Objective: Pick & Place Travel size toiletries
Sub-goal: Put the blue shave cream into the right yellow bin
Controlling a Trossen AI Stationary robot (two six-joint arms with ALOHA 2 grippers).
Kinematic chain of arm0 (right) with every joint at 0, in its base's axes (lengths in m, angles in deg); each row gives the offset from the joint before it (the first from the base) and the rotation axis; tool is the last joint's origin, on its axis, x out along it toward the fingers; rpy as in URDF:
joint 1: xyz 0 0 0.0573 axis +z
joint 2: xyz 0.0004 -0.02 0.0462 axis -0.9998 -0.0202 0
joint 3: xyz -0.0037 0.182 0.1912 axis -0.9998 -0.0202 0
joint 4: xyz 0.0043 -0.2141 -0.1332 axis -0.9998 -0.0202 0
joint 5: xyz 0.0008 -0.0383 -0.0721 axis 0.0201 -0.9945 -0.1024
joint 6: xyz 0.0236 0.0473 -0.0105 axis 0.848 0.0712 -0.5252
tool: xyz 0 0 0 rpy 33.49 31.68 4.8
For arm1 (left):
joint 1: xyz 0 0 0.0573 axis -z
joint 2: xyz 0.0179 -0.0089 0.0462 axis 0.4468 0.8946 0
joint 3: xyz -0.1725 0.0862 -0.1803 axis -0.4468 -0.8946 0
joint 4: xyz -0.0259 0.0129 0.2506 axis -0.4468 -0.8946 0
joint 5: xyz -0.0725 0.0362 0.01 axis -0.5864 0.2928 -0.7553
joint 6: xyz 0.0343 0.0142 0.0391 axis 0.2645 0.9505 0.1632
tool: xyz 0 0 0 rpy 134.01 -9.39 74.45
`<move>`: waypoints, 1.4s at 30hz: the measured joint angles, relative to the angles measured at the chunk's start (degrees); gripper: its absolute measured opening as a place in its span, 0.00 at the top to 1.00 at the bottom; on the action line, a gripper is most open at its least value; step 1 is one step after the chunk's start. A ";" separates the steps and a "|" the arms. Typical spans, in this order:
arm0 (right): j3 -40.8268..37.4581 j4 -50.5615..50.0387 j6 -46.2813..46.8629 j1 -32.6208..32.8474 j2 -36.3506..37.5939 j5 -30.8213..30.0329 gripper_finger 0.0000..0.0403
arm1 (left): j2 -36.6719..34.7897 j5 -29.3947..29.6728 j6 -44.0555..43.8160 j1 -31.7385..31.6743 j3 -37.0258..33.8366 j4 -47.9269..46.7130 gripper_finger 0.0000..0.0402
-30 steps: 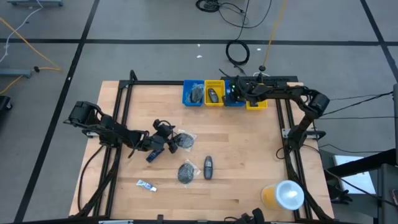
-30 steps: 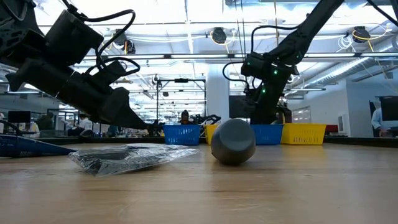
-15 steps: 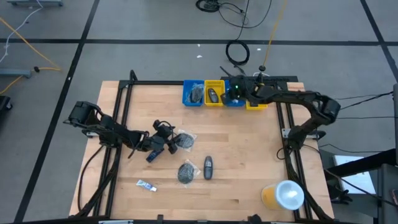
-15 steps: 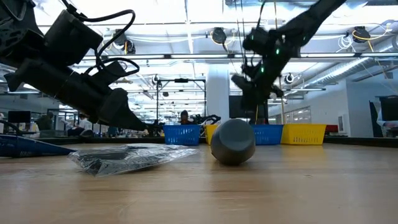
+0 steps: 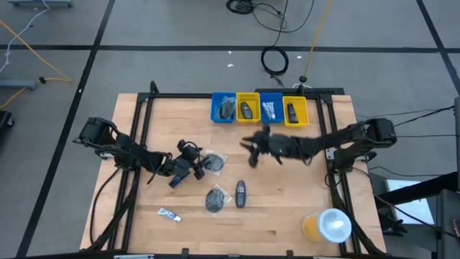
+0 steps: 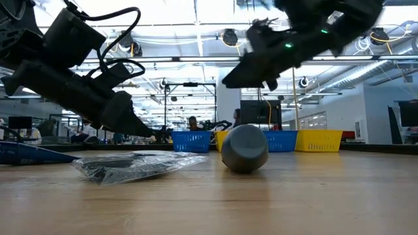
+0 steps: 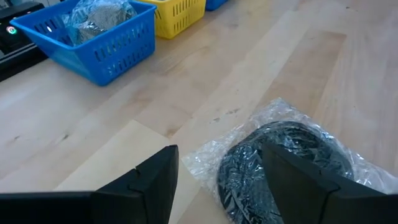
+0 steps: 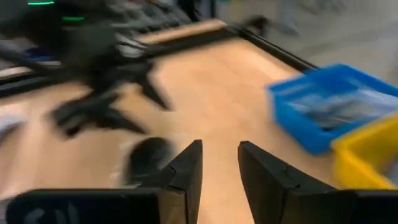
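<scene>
Several toiletries lie on the wooden table. A clear-wrapped dark round piece (image 5: pixel 211 162) (image 7: pixel 280 163) lies just ahead of my left gripper (image 5: pixel 192 164) (image 7: pixel 217 186), which is open and low over the table. A small dark item (image 5: pixel 176 180) lies beside that gripper. Nearer lie a second wrapped dark piece (image 5: pixel 215 199), a dark mini bottle (image 5: pixel 241 193) (image 6: pixel 245 149) and a labelled sachet (image 5: pixel 169 213). My right gripper (image 5: pixel 249 144) (image 8: pixel 219 165) hangs open and empty above the table's middle, to the right of the wrapped piece. My left gripper has one finger (image 7: pixel 311 186) standing in front of the edge of the round piece's clear wrapper (image 7: pixel 249 140), coming at it level and low over the table. I cannot tell whether the finger touches it. The piece lies flat on the table.
Along the far edge stand a blue bin (image 5: pixel 223 109) with a wrapped piece, a yellow bin (image 5: pixel 248 109) with a dark item, a blue bin (image 5: pixel 271 109) with a white item and a yellow bin (image 5: pixel 295 111) with a dark bottle. A yellow cup with white lid (image 5: pixel 327 225) stands near right.
My right gripper has left the bins at the far edge. It has swung toward the table's left and near side and now hangs over the table's middle, still blurred with motion. The blue and yellow bins it stood over now show.
</scene>
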 joint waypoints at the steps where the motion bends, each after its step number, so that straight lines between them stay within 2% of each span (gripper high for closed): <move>1: -2.24 4.79 -1.98 1.97 -0.39 -0.02 0.76 | 0.00 -0.25 0.01 0.00 0.00 0.04 0.43; 4: -6.56 20.76 -8.16 7.40 -3.89 0.06 0.76 | 0.00 -1.18 0.49 0.00 0.00 0.26 0.43; 8: -8.26 32.96 -11.09 12.29 -10.74 0.07 0.76 | 0.00 -1.86 2.84 0.46 0.02 0.67 0.43; 12: -6.90 39.51 -8.62 14.38 -18.11 1.02 0.77 | -0.06 -1.87 7.35 2.36 0.09 0.44 0.43; 16: -4.88 41.28 -4.23 14.06 -23.82 -0.32 0.75 | -1.90 -1.79 9.19 5.02 1.22 -3.51 0.43; 19: -3.25 41.32 -3.25 13.78 -26.58 -0.15 0.71 | -5.49 -2.02 6.85 7.37 3.11 -15.17 0.43; 22: -2.26 40.80 -2.13 13.64 -27.81 -0.17 0.64 | -9.88 -4.41 1.80 9.46 6.86 -34.40 0.43; 27: -1.96 39.51 -2.13 13.21 -28.84 -0.31 0.49 | -16.61 -11.53 -11.60 11.04 16.07 -69.46 0.43; 30: -1.99 39.57 -2.13 13.07 -28.88 -0.24 0.41 | -19.73 -17.63 -20.52 11.23 18.85 -80.72 0.43; 34: -1.99 38.50 -2.13 13.04 -28.88 -0.21 0.32 | -22.76 -25.54 -29.28 12.44 17.39 -81.27 0.43; 38: -1.99 38.63 -2.13 13.04 -28.88 -0.13 0.27 | -23.39 -26.44 -35.16 16.32 14.02 -75.00 0.43; 42: -1.99 38.48 -2.13 13.04 -28.88 -0.13 0.26 | -22.71 -25.42 -41.48 19.12 9.31 -68.19 0.43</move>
